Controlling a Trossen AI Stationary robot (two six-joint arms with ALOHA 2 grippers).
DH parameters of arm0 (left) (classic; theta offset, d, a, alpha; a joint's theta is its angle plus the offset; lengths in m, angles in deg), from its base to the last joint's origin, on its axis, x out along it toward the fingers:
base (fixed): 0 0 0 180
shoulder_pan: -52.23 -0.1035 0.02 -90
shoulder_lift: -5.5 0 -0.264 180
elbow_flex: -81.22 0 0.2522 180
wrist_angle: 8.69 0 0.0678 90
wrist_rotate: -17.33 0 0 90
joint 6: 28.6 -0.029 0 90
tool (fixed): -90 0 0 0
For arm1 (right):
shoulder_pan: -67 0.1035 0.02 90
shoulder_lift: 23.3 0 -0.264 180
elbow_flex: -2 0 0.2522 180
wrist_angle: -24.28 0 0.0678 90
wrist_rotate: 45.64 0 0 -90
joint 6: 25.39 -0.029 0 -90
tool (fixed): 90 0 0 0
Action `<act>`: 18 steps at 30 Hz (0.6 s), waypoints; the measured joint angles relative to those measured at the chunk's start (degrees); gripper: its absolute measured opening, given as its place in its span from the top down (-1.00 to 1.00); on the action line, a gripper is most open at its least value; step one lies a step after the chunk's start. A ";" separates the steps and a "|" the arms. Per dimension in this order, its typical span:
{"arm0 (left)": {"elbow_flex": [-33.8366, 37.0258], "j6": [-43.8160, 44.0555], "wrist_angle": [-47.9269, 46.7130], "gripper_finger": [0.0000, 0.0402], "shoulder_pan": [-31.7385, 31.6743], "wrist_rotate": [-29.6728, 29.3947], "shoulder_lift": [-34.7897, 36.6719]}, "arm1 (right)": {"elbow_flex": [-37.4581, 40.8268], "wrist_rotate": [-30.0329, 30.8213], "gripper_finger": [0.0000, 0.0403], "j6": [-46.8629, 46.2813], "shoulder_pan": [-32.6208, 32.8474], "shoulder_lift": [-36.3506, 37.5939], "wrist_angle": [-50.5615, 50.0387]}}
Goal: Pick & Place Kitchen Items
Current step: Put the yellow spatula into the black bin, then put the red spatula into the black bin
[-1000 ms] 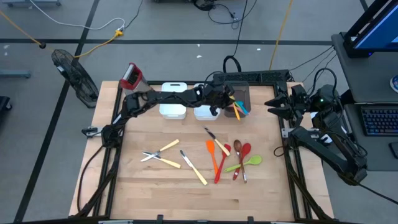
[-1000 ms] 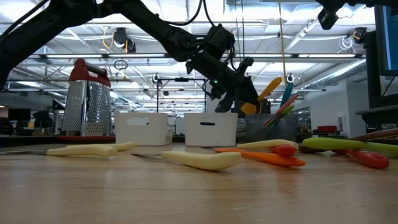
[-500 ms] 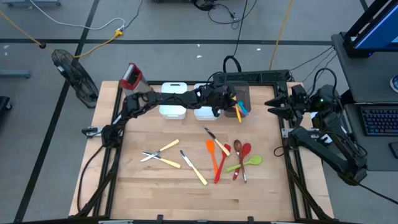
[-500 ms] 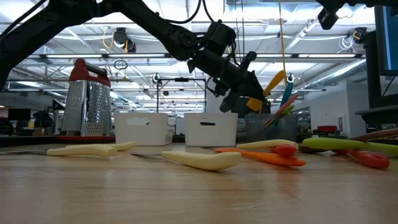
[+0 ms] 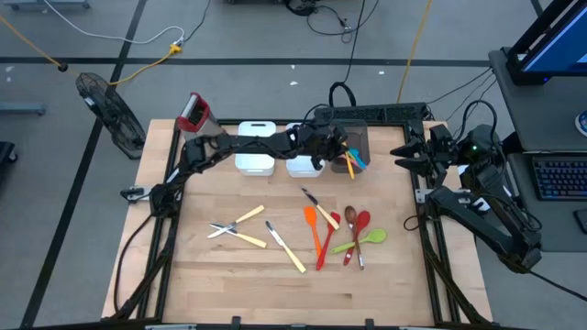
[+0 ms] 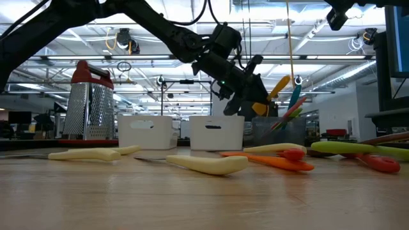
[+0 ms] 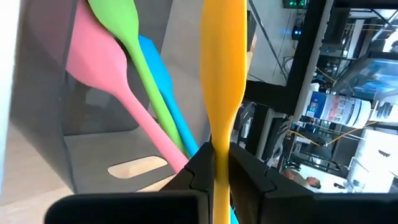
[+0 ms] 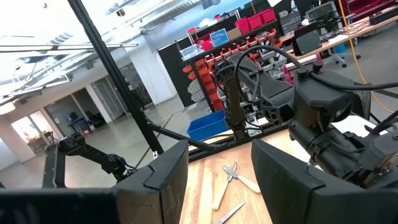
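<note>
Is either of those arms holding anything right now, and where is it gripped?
The left gripper pinches the yellow spatula by its handle, over the dark bin. The right gripper is open and holds nothing.

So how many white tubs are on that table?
2. Both stand side by side at the table's back edge: the left white tub near the grater, the right white tub partly hidden under the left arm.
</note>
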 joint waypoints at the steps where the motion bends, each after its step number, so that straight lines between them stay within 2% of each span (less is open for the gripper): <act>1: 0.00 0.09 -0.04 0.82 -0.08 0.00 0.00 | 0.00 0.01 0.16 0.01 0.00 0.00 -0.01; 14: 0.00 0.80 2.74 0.21 -1.46 0.35 0.00 | 0.00 0.02 0.16 -0.25 0.00 0.00 -0.02; 18: 0.02 0.76 2.80 0.09 -2.45 1.02 0.00 | 0.00 0.00 0.16 -0.37 0.00 0.00 -0.02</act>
